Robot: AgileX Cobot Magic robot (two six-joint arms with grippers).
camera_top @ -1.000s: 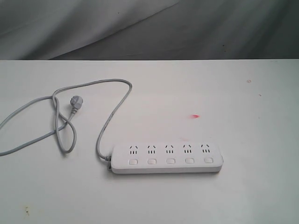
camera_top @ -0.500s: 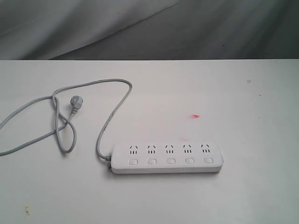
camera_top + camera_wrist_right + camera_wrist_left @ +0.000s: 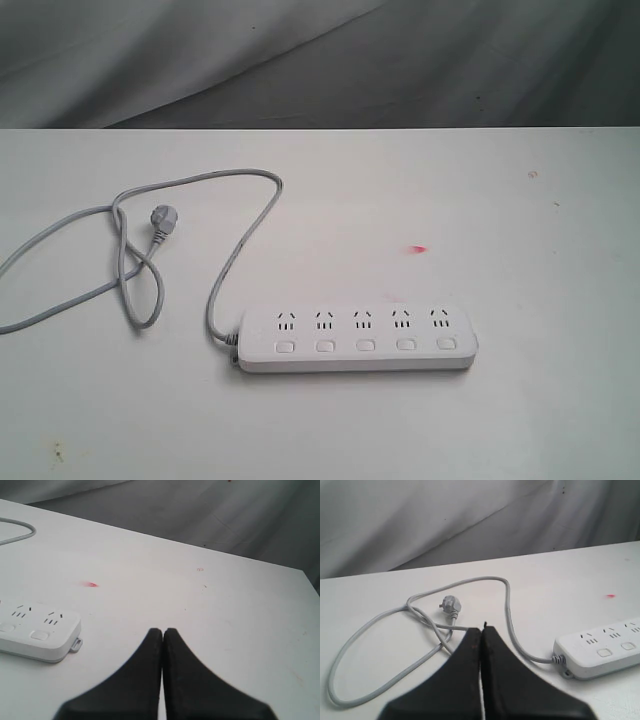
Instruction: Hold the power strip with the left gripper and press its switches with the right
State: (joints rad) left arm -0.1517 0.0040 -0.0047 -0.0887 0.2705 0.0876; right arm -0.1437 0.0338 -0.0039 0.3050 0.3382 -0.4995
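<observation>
The white power strip [image 3: 356,338] lies flat on the white table, its row of square switches [image 3: 365,346] along the near side under the sockets. Its grey cord [image 3: 235,255] loops off to the left and ends in a plug [image 3: 161,220]. Neither arm shows in the exterior view. In the left wrist view my left gripper [image 3: 482,628] is shut and empty, hovering over the cord [image 3: 509,615], with the strip's cord end [image 3: 600,652] off to one side. My right gripper [image 3: 163,630] is shut and empty over bare table, apart from the strip's other end [image 3: 42,635].
A small red mark [image 3: 418,249] sits on the table behind the strip. The table's far edge [image 3: 320,129] meets a grey draped cloth backdrop [image 3: 300,60]. Its right edge shows in the right wrist view [image 3: 312,587].
</observation>
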